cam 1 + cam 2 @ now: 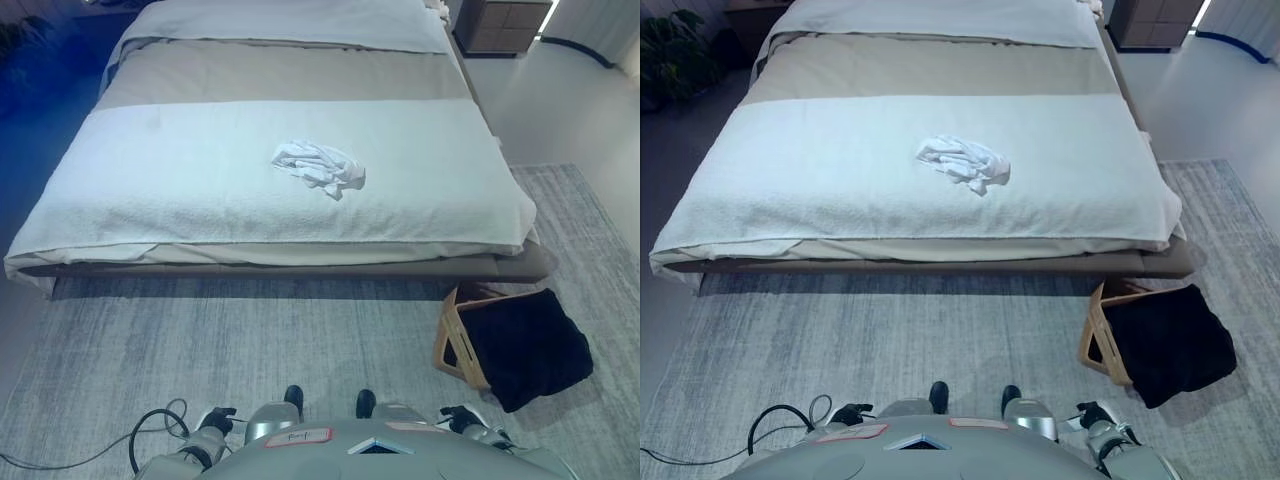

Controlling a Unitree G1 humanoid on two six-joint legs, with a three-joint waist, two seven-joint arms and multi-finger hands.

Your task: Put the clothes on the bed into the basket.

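Left eye view: handwriting shows on a red-bordered label on my body. A crumpled white garment (pixel 318 167) lies on the white blanket (pixel 180 190) of the bed (pixel 290 70), near the blanket's middle. Off the bed's near right corner, on the grey rug (pixel 250 340), a wooden-framed basket (pixel 510 345) with a black liner stands tilted, well apart from the garment. A dark nightstand (pixel 505 25) stands beyond the bed's far right corner. The left hand (pixel 215 420) and right hand (pixel 462 418) show low at the frame's bottom edge; I cannot tell how their fingers are set.

Right eye view: a potted plant (pixel 675 50) stands off the bed's far left corner, on the pale floor (pixel 1210 100).
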